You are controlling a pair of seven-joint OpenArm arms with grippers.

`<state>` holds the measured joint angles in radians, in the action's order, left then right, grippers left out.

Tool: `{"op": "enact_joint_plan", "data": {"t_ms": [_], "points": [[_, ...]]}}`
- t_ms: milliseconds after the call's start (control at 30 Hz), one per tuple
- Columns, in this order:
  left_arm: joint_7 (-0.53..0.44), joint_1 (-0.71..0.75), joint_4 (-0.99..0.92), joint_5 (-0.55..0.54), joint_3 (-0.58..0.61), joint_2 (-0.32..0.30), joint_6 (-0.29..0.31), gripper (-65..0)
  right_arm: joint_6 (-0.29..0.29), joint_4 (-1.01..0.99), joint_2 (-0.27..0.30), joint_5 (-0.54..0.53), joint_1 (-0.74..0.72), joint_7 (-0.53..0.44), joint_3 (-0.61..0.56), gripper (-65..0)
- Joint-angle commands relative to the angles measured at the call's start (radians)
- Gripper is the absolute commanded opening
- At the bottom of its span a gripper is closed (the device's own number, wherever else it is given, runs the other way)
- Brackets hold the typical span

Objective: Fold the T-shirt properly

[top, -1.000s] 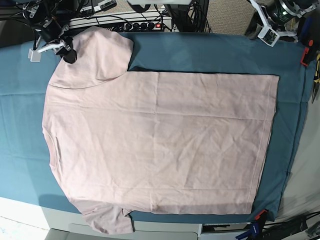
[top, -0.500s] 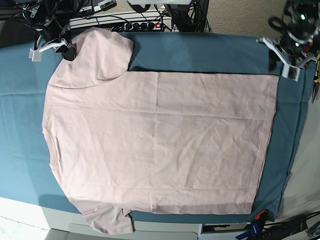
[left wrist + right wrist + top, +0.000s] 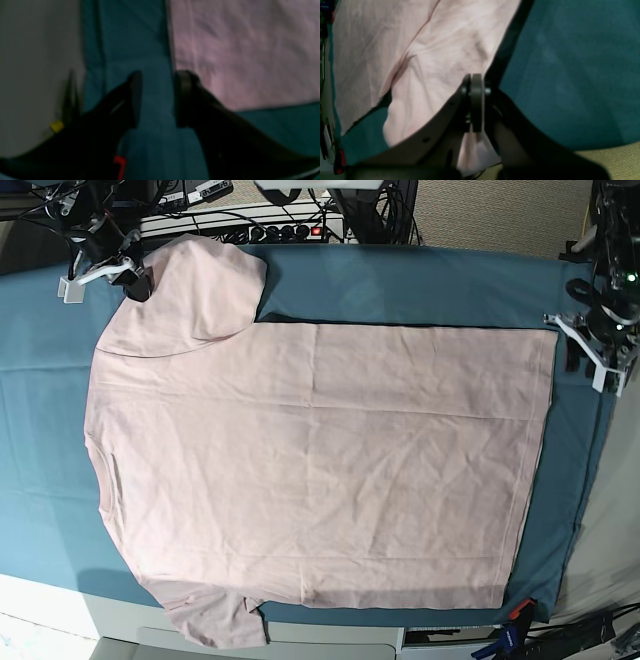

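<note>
- Right gripper (image 3: 476,105): jaws clenched on the sleeve edge of the T-shirt (image 3: 320,470), at the worktop's far corner.
- Left gripper (image 3: 155,100): jaws released, apart over the teal cloth (image 3: 147,50), just beside the shirt's hem corner.
- The T-shirt lies spread flat, plain side up, across the cloth-covered worktop.

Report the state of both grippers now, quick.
Left gripper: open, jaws apart over the teal table cloth, holding nothing.
Right gripper: shut on the sleeve of the pale pink cotton T-shirt.
</note>
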<state>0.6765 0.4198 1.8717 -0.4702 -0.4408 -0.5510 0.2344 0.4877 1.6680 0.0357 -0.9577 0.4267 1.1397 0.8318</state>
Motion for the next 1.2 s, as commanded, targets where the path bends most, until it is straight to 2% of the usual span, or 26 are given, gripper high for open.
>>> {"op": "enact_joint_plan", "data": {"t_ms": [0, 67, 133, 200, 300, 367, 467, 567, 733, 867, 1033, 1167], "points": [[-0.019, -0.005, 0.015, 0.012, -0.009, -0.017, -0.002, -42.7, -0.008, 0.005, 0.009, 0.043, 0.008, 0.019, 0.001, -65.0], [-0.024, -0.005, 0.015, 0.057, -0.009, -0.014, -0.001, -42.7, -0.008, 0.005, 0.009, 0.043, 0.008, 0.018, 0.001, -65.0], [-0.043, -0.004, 0.015, 0.15, -0.008, -0.006, -0.002, -42.7, -0.008, 0.005, 0.009, 0.043, 0.008, 0.015, 0.001, -65.0], [-0.065, -0.004, 0.015, 0.239, -0.008, 0.008, -0.042, -42.7, -0.009, 0.005, 0.009, 0.042, 0.008, 0.011, 0.001, -65.0], [-0.063, 0.0, 0.014, 0.251, -0.008, 0.024, -0.089, -42.6, -0.009, 0.005, 0.009, 0.042, 0.008, 0.011, 0.0, -65.0], [-0.039, 0.005, 0.013, 0.185, -0.008, 0.037, -0.083, -42.6, -0.009, 0.005, 0.009, 0.042, 0.008, 0.011, 0.0, -65.0], [0.011, 0.005, 0.01, 0.076, -0.009, 0.062, -0.027, -42.6, -0.009, 0.005, 0.009, 0.038, 0.008, 0.011, 0.0, -65.0], [0.051, 0.004, 0.01, -0.016, -0.009, 0.073, -0.023, -42.6, -0.009, 0.005, 0.009, 0.039, 0.009, 0.012, 0.0, -65.0], [0.068, 0.004, 0.009, -0.058, -0.019, 0.076, -0.024, -42.6, -0.009, 0.005, 0.009, 0.039, 0.009, 0.012, 0.0, -65.0], [0.072, 0.003, -0.044, -0.112, -0.118, 0.085, -0.019, -42.6, -0.009, 0.005, 0.009, 0.039, 0.008, 0.012, 0.0, -65.0], [0.157, -0.026, -0.209, -0.352, -0.283, 0.082, 0.098, -42.7, -0.009, 0.005, 0.009, 0.038, 0.008, 0.009, 0.0, -65.0], [0.213, -0.029, -0.279, -0.492, -0.322, 0.075, 0.173, -42.7, -0.009, 0.005, 0.01, 0.039, 0.008, 0.004, 0.0, -65.0]]}}
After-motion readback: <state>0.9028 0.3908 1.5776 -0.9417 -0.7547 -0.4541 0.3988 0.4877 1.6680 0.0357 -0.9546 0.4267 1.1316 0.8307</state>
